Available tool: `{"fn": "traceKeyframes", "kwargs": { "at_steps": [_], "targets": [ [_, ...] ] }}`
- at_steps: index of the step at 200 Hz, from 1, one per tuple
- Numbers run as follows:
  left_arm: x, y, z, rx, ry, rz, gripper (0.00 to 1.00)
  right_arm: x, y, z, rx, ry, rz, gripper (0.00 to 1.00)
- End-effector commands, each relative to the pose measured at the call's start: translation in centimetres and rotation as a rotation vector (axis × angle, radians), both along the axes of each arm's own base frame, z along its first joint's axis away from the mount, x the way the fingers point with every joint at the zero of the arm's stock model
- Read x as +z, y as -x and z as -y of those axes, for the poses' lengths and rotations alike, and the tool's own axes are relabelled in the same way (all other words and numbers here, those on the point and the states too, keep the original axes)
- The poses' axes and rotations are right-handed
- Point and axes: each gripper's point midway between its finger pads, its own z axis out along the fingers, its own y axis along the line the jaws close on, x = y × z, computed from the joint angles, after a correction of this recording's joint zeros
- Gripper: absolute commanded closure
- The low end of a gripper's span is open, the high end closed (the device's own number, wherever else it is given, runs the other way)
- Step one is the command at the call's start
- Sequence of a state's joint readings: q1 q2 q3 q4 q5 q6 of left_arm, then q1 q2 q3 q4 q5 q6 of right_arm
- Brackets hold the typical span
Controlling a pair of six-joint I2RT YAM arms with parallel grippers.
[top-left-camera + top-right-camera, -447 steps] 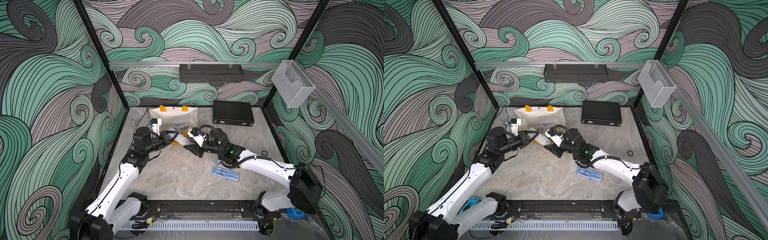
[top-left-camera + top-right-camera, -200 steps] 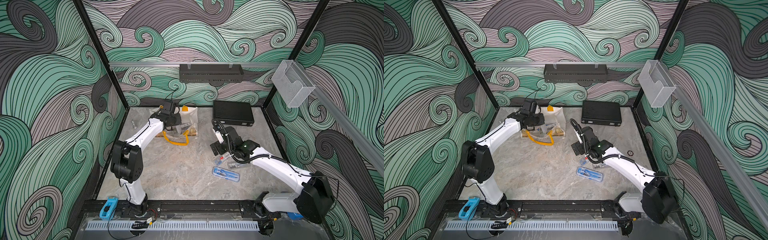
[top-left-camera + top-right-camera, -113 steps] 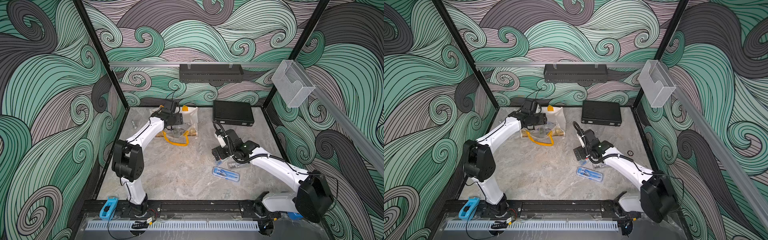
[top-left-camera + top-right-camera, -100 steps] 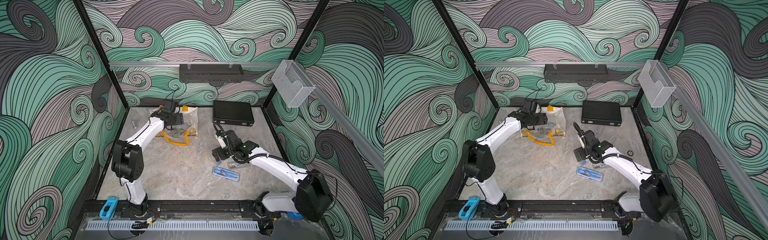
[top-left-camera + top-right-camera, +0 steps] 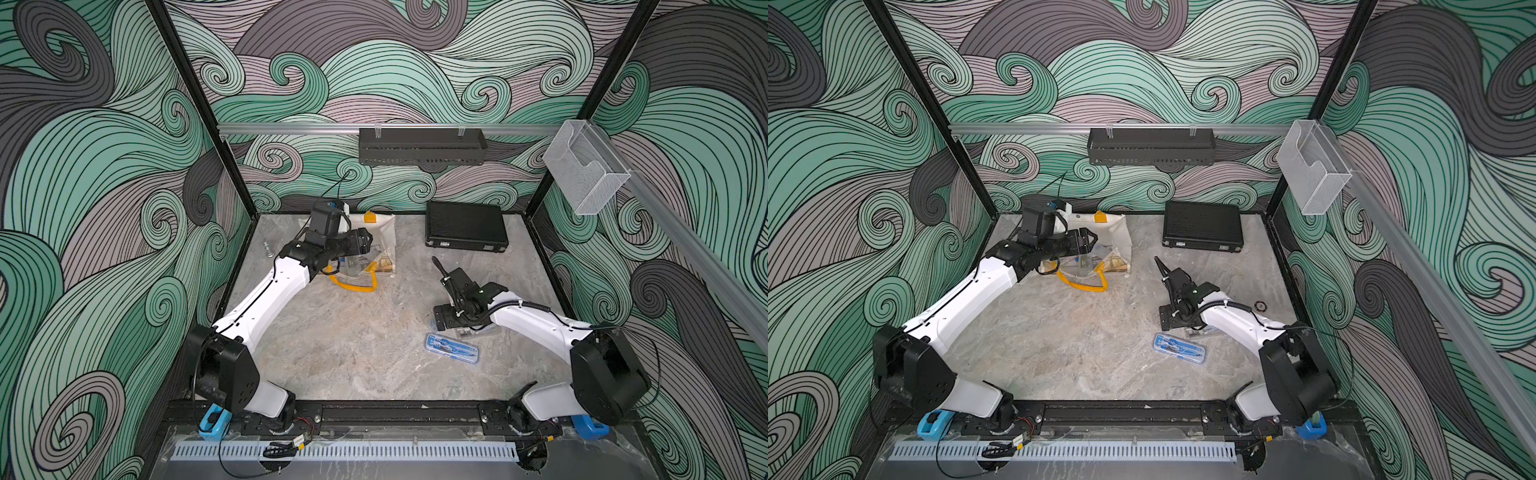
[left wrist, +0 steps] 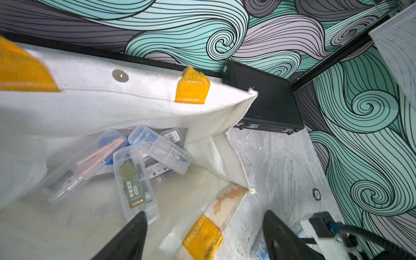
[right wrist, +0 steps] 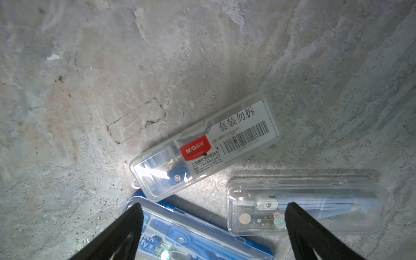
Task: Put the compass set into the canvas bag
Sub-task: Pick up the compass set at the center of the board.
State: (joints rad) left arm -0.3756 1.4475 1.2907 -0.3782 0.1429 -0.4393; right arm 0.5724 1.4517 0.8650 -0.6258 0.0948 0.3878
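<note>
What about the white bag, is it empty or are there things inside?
Not empty. The canvas bag lies with its mouth open, and the left wrist view shows several clear plastic cases inside it.

Through my right wrist camera I look down on the mottled grey surface (image 7: 157,56). Three compass sets lie close together on it. The labelled compass set (image 7: 202,148), a clear case with a red brand tag and a white barcode sticker, lies at a slant. One end of it meets the corner of the blue compass set (image 7: 180,236); I cannot tell whether it overlaps. The frosted compass set (image 7: 304,202), holding a pale blue instrument, lies just beside both. My right gripper (image 7: 213,204) hangs above them, black fingers (image 7: 119,234) spread wide and gripping nothing, one tip over the blue case, one over the frosted case. A faint rectangular outline (image 7: 137,121) marks the surface nearby
</note>
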Motion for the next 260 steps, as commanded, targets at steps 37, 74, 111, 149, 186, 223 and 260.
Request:
{"fn": "traceKeyframes", "kwargs": {
  "at_steps": [37,74,111,149,186,223,260],
  "targets": [
    [1.8,2.1,-0.4,-0.004,0.052,0.053,0.17,-1.6,-2.0,-1.6,-0.049,-0.083,-0.016,0.03],
    [1.1,2.9,-0.9,0.005,0.044,0.042,0.17,-2.5,-2.9,-2.6,-0.024,-0.090,-0.036,0.12],
    [0.3,3.3,-1.2,0.026,0.058,0.037,0.17,-2.4,-4.0,-4.2,0.046,-0.076,-0.019,0.18],
    [-0.1,3.4,-1.4,0.032,0.055,0.033,0.16,-2.7,-4.6,-5.5,0.103,-0.052,-0.012,0.19],
    [-0.7,3.6,-1.4,0.034,0.053,0.023,0.16,-3.5,-4.2,-4.4,0.077,0.024,-0.039,0.22],
    [-1.0,3.8,-1.0,0.022,0.089,0.012,0.14,-4.2,-3.7,-3.9,0.062,0.058,-0.046,0.33],
    [-0.5,4.1,-0.3,-0.007,0.130,0.009,0.11,-4.4,-3.9,-5.1,0.080,0.009,-0.038,0.48]
  ]
}}
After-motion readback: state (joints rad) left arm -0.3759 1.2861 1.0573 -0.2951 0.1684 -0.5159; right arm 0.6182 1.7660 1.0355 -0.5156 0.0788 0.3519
